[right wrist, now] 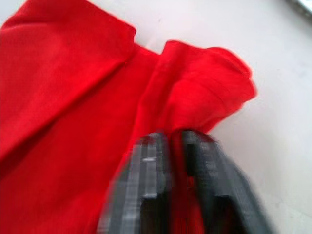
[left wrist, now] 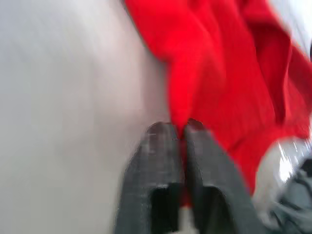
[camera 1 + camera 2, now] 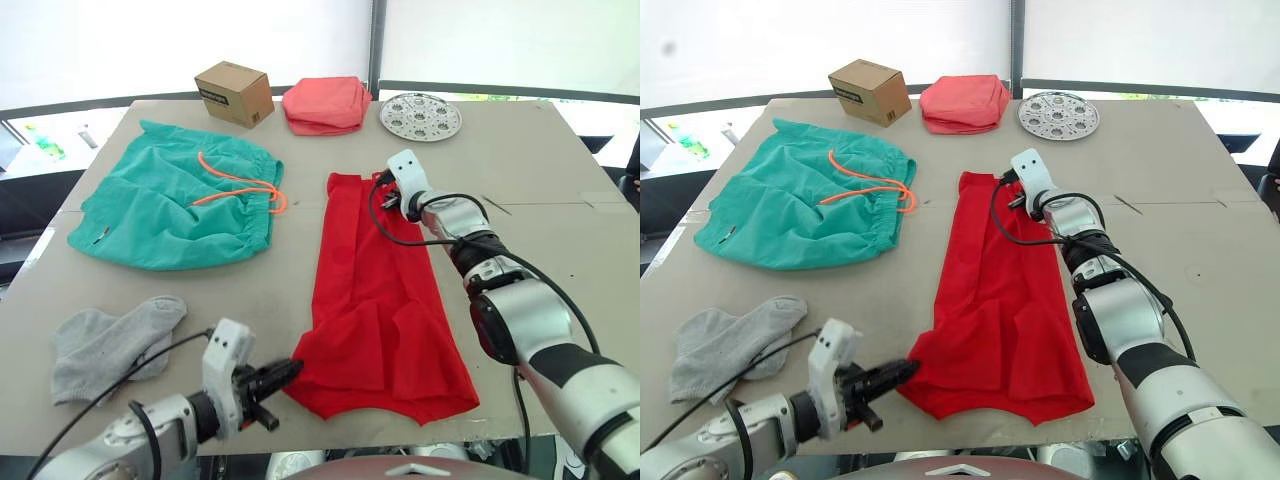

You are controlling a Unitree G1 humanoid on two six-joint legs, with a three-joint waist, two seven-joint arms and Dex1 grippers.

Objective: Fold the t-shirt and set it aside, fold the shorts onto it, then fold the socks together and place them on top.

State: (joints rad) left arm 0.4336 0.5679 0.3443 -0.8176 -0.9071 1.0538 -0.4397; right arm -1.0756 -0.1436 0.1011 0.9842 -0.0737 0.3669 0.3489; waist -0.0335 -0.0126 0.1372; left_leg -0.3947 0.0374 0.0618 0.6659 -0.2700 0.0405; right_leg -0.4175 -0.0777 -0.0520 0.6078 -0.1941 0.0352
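T-shirt (image 3: pixel 380 310) edges pinched, left end effector (image 3: pixel 290 372) near corner, right end effector (image 1: pixel 174 139) far edge.

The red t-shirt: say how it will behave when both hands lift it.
The t-shirt looks floppy: it already lies in wrinkles, so it will likely sag between the left hand and right hand. Probably light; thin cloth bunches at each pinch.

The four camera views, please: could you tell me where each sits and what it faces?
Left and right eye views: on the head, looking down over the table; both arms show.
Left wrist view: along the left tool, shut on the t-shirt.
Right wrist view: along the right tool, shut on the shirt.
All share the t-shirt.
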